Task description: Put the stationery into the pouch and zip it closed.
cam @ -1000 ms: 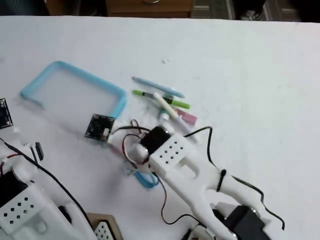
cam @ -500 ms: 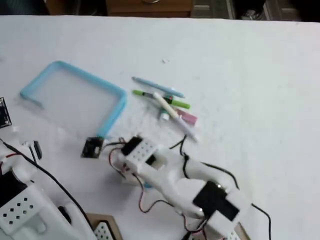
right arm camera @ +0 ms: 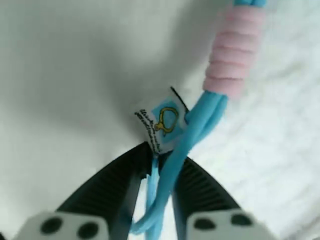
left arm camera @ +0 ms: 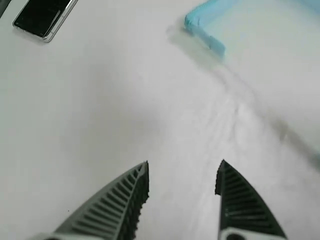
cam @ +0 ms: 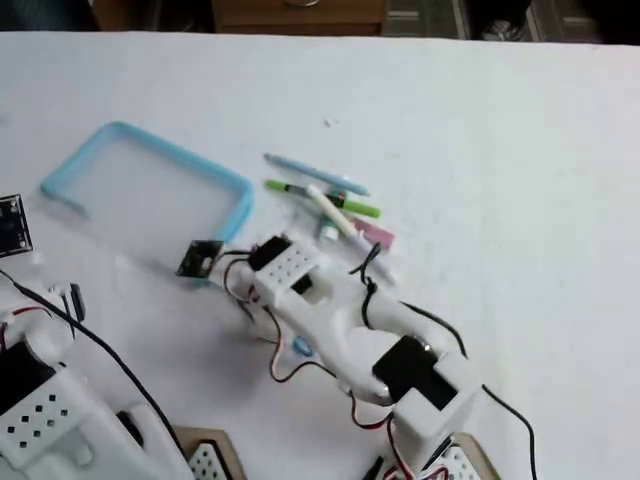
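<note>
the right gripper point(right arm camera: 164, 155) is clenched on a doubled light blue cord point(right arm camera: 200, 120), pinching it just behind a small printed tag point(right arm camera: 162, 125) and short of a ribbed pink bead point(right arm camera: 232, 60). judging by the task, the cord looks like the zip pull of the clear flat pouch with a light blue border point(cam: 180, 152), gripped so the zip can be drawn or the pouch steadied. where the cord joins the pouch cannot be made out. in the high view the white right arm point(cam: 330, 310) reaches over the white table point(cam: 500, 150) to just beside the pouch's near corner, hiding its own jaws. a short bit of cord peeps out from under it.

the stationery heap point(cam: 335, 205) holds a light blue pen, a green marker, a white pen and a pink piece. it lies near the pouch, off one short end and apart from it, with nothing inside yet. the pieces overlap, so their count is uncertain.

the left gripper point(left arm camera: 184, 165) hangs released and empty over bare table, near another corner of the pouch, probably held ready to feed the pens in. whether the zip stands open is hard to tell. a dark flat slab with a pale rim point(left arm camera: 42, 17), well away from the pouch, is cut off at the frame edge and cannot be identified.
</note>
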### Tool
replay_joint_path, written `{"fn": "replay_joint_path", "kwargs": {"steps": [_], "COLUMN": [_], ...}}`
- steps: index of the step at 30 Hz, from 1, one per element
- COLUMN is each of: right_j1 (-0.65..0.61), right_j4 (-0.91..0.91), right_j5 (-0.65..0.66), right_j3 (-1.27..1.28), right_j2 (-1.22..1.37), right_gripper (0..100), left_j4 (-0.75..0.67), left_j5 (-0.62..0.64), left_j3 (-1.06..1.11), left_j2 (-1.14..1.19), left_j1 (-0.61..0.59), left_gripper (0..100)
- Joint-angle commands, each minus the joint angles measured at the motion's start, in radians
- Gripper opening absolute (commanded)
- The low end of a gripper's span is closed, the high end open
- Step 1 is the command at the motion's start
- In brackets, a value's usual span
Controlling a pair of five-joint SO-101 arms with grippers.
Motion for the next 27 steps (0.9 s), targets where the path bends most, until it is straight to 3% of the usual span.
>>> {"fn": "replay_joint_path", "kwargs": {"steps": [1,6,11,16,18,23,27], "right_j1": [0.002,0.002,0.016,0.033,0.036,0.094,0.133], "right_j4": [0.073,0.134,0.148,0.008,-0.036,-0.097,-0.097], "right_j5": [0.084,0.094,0.094,0.089,0.087,0.084,0.086], "right_j3": [-0.028,-0.028,-0.026,0.000,0.009,-0.009,-0.017], "right_j2": [-0.061,-0.108,-0.163,-0.154,-0.127,-0.054,-0.058], "right_gripper": [12.5,28.9,29.7,29.4,24.5,1.2,1.8], "left_j4": [-0.017,-0.017,-0.014,-0.015,-0.015,-0.012,-0.015], "left_j5": [-0.005,-0.003,-0.005,-0.005,-0.005,-0.005,-0.005], "left_j3": [-0.040,-0.041,-0.040,-0.038,-0.038,-0.038,-0.038], "left_j2": [0.005,0.005,0.005,0.005,0.005,0.004,0.004], "left_j1": [0.008,0.008,0.008,0.008,0.008,0.008,0.008], "left_gripper": [23,23,23,23,23,23,23]}}
